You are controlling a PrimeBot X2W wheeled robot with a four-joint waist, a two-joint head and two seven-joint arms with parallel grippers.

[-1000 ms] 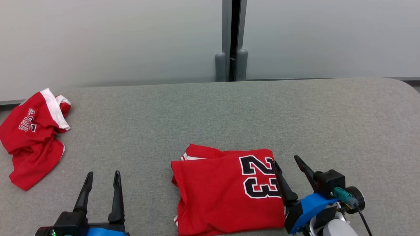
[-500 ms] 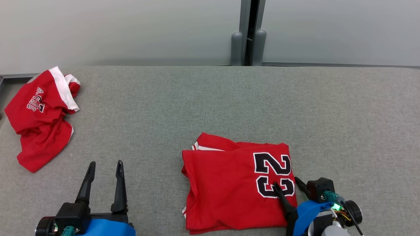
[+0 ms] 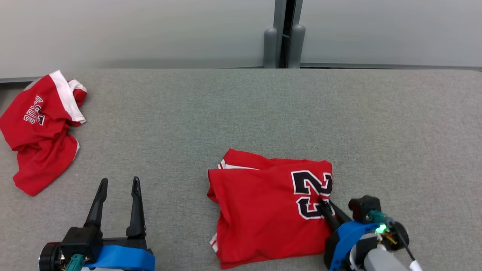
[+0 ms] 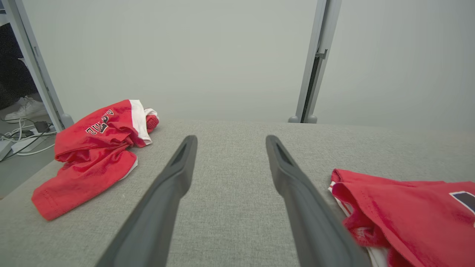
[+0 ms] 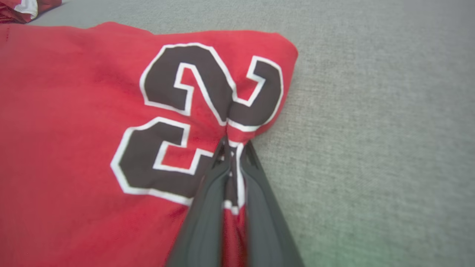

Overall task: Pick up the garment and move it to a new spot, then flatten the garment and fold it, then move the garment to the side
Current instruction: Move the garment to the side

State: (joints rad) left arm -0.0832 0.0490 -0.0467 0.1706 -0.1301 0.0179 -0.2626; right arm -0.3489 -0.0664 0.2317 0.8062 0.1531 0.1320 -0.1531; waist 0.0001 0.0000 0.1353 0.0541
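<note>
Closing within the last second, the right jaws now pinch the right edge of the folded red jersey numbered 23 (image 3: 260,218), which lies on the grey fabric table (image 3: 241,113) left of them; the left jaws gape empty. Best to slide it low and slowly, keeping the folds intact.

Left pincer (image 3: 119,180) spread wide, pointing forward; right pincer (image 3: 324,201) clamped tight, angled toward left
</note>
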